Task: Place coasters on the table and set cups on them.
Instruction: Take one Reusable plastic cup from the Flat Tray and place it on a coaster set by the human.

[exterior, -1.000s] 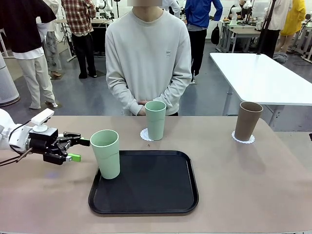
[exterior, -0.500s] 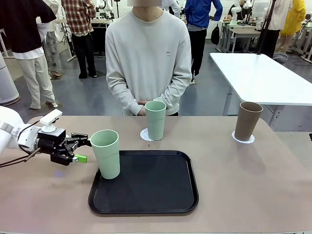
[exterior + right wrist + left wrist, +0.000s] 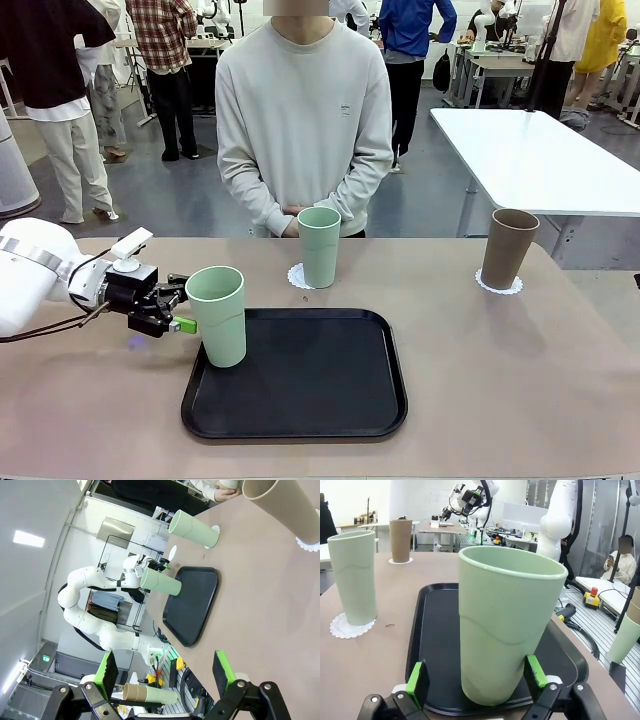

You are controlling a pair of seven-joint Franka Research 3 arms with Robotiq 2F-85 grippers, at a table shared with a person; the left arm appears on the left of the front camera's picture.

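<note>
Reaching in from the table's [image 3: 560,400] left edge, the left gripper [image 3: 182,308] is seen with its jaws spread wide on either side of a pale mint green cup [image 3: 219,314]. In the left wrist view the two green pads [image 3: 415,680] stand a little apart from the cup's walls, so nothing is gripped yet. This cup stands upright on the back left corner of a black rectangular tray [image 3: 310,395], which lies near the table's front edge, and no coaster can be seen under it.

Two cups are judged already placed. A second mint green cup [image 3: 319,246] stands on a white lacy coaster [image 3: 297,277] near the table's far edge, in front of a person in a pale grey sweatshirt [image 3: 305,110], whose hands are clasped behind the cup. A brown-tan cup [image 3: 508,248] stands on another white coaster [image 3: 497,288] towards the far right corner.

The right gripper [image 3: 165,677] is seen in its own wrist view, opened wide and holding nothing, well above the table.

The task appears about two thirds done. What is left is the third cup, which still has to be lifted off the tray and set on a coaster on the table. A free third coaster cannot be found in these views, so its place cannot be told.
</note>
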